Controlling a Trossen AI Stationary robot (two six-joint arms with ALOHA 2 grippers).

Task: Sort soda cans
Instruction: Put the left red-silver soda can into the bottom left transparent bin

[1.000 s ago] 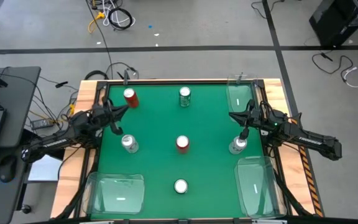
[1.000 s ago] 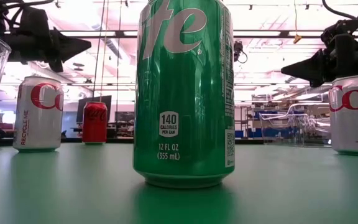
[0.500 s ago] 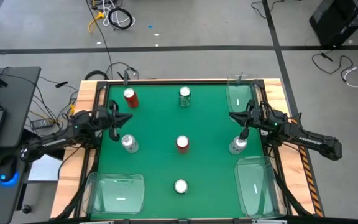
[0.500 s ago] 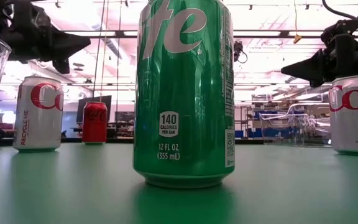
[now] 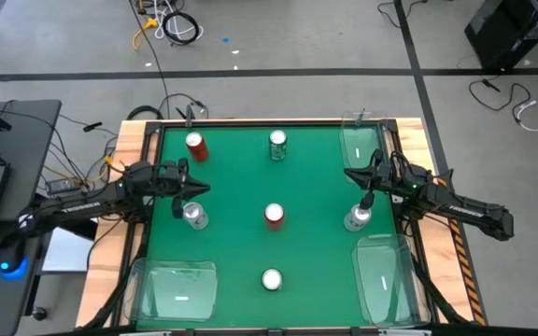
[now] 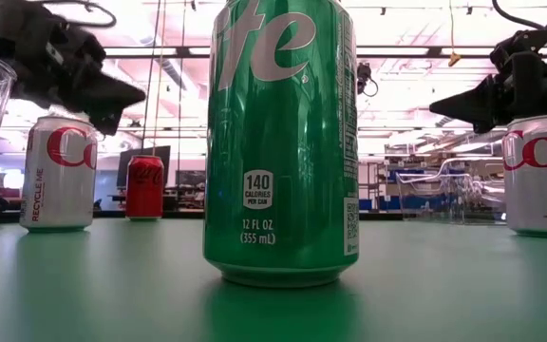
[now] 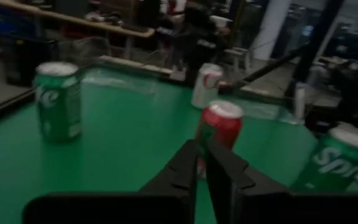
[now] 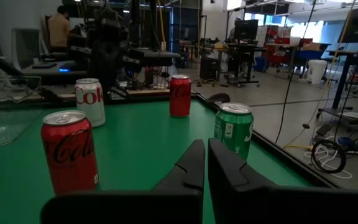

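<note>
Six cans stand upright on their bases on the green table: red (image 5: 195,146) and green (image 5: 277,143) at the far side, silver (image 5: 193,215), red (image 5: 274,215) and silver (image 5: 358,218) across the middle, and green (image 5: 271,279) near the front. My left gripper (image 5: 202,189) is shut and empty above the table, just beyond the left silver can; its wrist view (image 7: 201,155) looks toward the middle red can (image 7: 219,129). My right gripper (image 5: 348,172) is shut and empty, just beyond the right silver can.
Clear plastic bins stand at the near left (image 5: 174,289), near right (image 5: 384,275) and far right (image 5: 361,145) corners. A wooden frame (image 5: 127,187) edges the table. There is open green surface between the cans.
My left gripper has swung toward the table's near edge and a little to the right, tipping downward, and now sits close above the left silver can. The cans have not moved.
</note>
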